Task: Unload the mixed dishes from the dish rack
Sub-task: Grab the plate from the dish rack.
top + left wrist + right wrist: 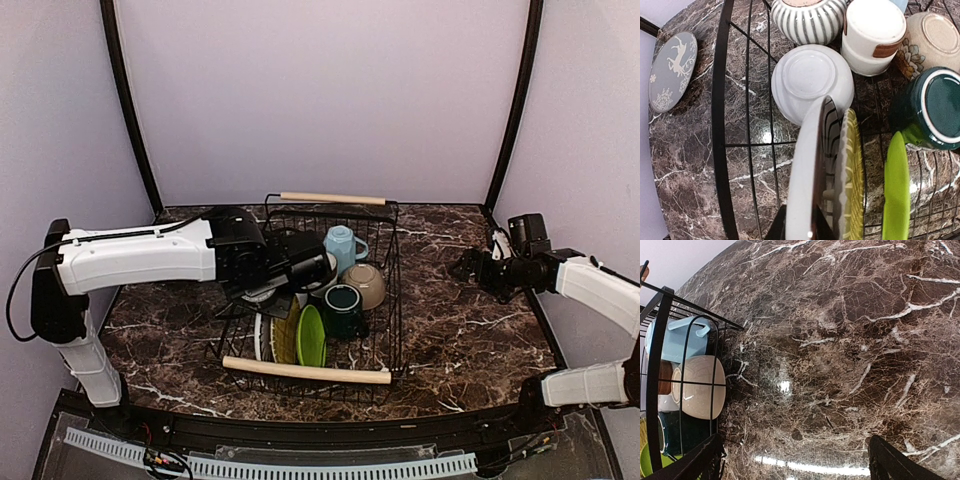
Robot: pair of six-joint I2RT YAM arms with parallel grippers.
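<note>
The dish rack [396, 300] is a black wire basket with wooden handles. My left gripper [805, 222] reaches into it and is shut on the rim of an upright plate [807, 165], white-backed with a dark face. Beside that plate stand an olive plate [852, 190] and a green plate [896, 195]. Behind them are an upturned white bowl [810, 80], a grey-striped mug [807, 20], a small white-brown cup [872, 35], a beige bowl [932, 42] and a dark-teal mug [935, 107]. A light-blue mug [342, 245] sits at the rack's back. My right gripper [797, 465] is open and empty over the marble.
A grey-green plate with a white deer pattern [672, 70] lies flat on the marble table [460, 330] just left of the rack. The rack's right wall [657, 340] stands to the left of my right gripper. Purple walls enclose the table.
</note>
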